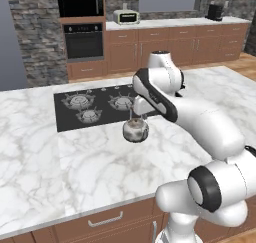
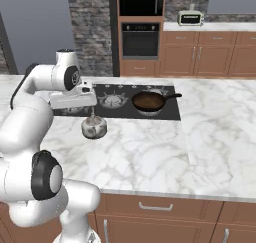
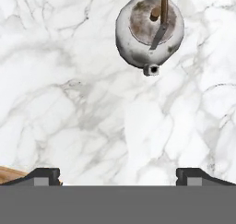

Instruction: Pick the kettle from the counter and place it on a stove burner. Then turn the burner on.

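Broadly, the white grey-veined marble counter (image 1: 45, 142) spread over brown wooden cabinets (image 2: 165, 212), carrying the black glass cooktop (image 2: 165, 112). Just before that cooktop's front edge sat the small squat silver-grey kettle (image 1: 135, 130). Above it hovered the gripper (image 3: 118, 174), fingers (image 3: 44, 174) spread wide.

Along the far wall runs a row of brown wooden cabinets (image 1: 175, 49) under a pale worktop (image 1: 170, 22), where a small cream toaster (image 1: 126, 16) and a dark coffee machine (image 1: 215, 12) stand. A black built-in oven (image 1: 84, 41) sits below a microwave (image 1: 80, 3), beside a grey stone wall (image 1: 35, 32). The floor (image 1: 240, 63) is warm wood.
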You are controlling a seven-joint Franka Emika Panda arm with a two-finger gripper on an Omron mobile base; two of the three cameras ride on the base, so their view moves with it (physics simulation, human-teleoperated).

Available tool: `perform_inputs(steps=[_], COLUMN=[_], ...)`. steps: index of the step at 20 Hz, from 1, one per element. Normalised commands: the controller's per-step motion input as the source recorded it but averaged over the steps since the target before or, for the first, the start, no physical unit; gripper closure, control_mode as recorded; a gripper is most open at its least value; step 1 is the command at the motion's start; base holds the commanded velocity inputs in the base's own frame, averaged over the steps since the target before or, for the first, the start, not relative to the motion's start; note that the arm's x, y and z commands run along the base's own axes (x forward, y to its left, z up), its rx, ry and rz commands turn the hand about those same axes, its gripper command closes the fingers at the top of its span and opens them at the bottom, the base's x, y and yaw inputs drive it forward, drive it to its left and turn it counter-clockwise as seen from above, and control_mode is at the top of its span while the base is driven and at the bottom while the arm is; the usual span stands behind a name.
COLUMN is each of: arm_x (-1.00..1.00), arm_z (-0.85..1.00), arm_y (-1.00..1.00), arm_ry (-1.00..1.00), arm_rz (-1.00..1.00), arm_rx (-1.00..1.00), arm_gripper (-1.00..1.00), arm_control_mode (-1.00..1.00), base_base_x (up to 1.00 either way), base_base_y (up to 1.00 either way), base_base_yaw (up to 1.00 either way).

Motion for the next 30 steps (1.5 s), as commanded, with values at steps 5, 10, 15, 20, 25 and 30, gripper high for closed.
perform_inputs(steps=[5,10,15,20,25,30], arm_x=[0.78,0.72,0.59,0.50,0.38,0.25], arm_z=[-0.20,-0.22,-0.22,-0.26,-0.45,-0.29], arm_y=[0.00,0.00,0.00,0.00,0.03,0.03], arm_ry=[0.07,0.09,0.10,0.16,0.14,0.10], arm_rz=[0.01,0.01,0.01,0.01,0.02,0.02], arm_rx=[0.00,0.00,0.00,0.00,0.00,0.00], arm_gripper=[-1.00,-1.00,-1.00,-1.00,-1.00,-1.00], arm_control_mode=[-1.00,-1.00,-1.00,-1.00,-1.00,-1.00], base_base_x=[0.00,0.00,0.00,0.00,0.00,0.00], base_base_y=[0.00,0.00,0.00,0.00,0.00,0.00], base_base_yaw=[0.00,0.00,0.00,0.00,0.00,0.00])
